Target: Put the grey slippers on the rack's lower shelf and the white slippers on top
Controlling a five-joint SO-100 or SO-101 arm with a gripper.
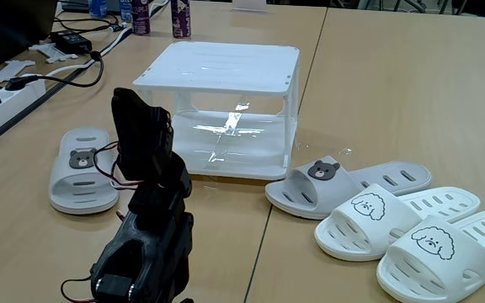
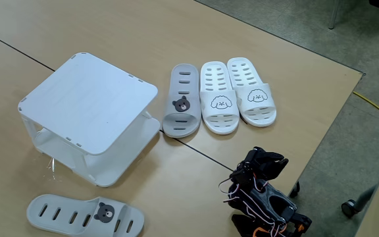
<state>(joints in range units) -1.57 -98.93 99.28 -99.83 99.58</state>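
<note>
The white two-tier rack [image 1: 226, 63] [image 2: 87, 95] stands mid-table with its glossy lower shelf [image 1: 242, 151] [image 2: 133, 155] bare. One grey slipper with a bear badge [image 1: 82, 168] [image 2: 84, 214] lies on one side of the rack. The other grey slipper [image 1: 335, 181] [image 2: 183, 99] lies on the opposite side, next to the two white slippers with dog faces [image 1: 394, 219] [image 2: 219, 99]. The black arm is folded near the table edge, well away from the slippers. Its gripper [image 1: 127, 97] [image 2: 268, 158] holds nothing, and I see no gap between its fingers.
A power strip [image 1: 7, 97], cables and a black adapter [image 1: 74, 39] lie at the far left in a fixed view, with bottles [image 1: 179, 17] behind the rack. The table edge and grey floor [image 2: 347, 138] are beside the arm. A seam [image 1: 289, 168] splits the tabletop.
</note>
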